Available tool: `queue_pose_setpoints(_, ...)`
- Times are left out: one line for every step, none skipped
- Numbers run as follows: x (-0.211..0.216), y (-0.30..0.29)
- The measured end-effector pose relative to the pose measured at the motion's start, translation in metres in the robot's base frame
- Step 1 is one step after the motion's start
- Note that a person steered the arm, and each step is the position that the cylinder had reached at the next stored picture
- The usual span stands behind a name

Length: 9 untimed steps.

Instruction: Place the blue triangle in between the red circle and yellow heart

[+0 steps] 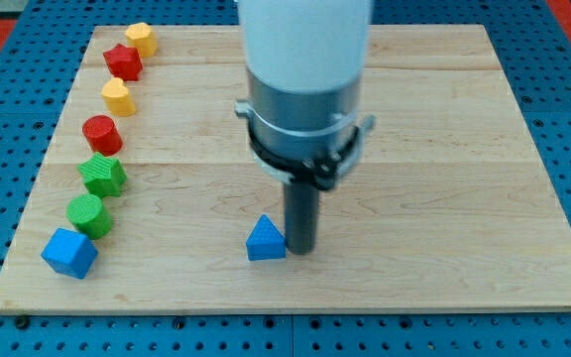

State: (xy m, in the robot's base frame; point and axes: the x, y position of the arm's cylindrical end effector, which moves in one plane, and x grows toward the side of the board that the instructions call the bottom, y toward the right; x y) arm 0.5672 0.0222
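The blue triangle (265, 239) lies near the bottom middle of the wooden board (444, 149). My tip (300, 248) stands right against the triangle's right side. The red circle (101, 134) sits at the view's left, in a column of blocks. The yellow heart (117, 97) lies just above it, close to it. The arm's white and grey body (305, 79) hangs over the board's middle and hides part of it.
The left column also holds a yellow hexagon (141, 38), a red star (123, 61), a green star (103, 176), a green circle (89, 213) and a blue cube (68, 252). A blue pegboard (563, 40) surrounds the board.
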Motion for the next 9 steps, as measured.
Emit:
queue_pose_setpoints(0.022, -0.002)
queue_pose_setpoints(-0.022, -0.034)
queue_pose_setpoints(-0.050, -0.070)
queue_pose_setpoints(-0.029, -0.066)
queue_pose_setpoints(-0.028, -0.090)
queue_pose_setpoints(-0.074, -0.115)
queue_pose_setpoints(-0.119, -0.139)
queue_pose_setpoints(-0.104, -0.131)
queue_pose_setpoints(-0.057, -0.112)
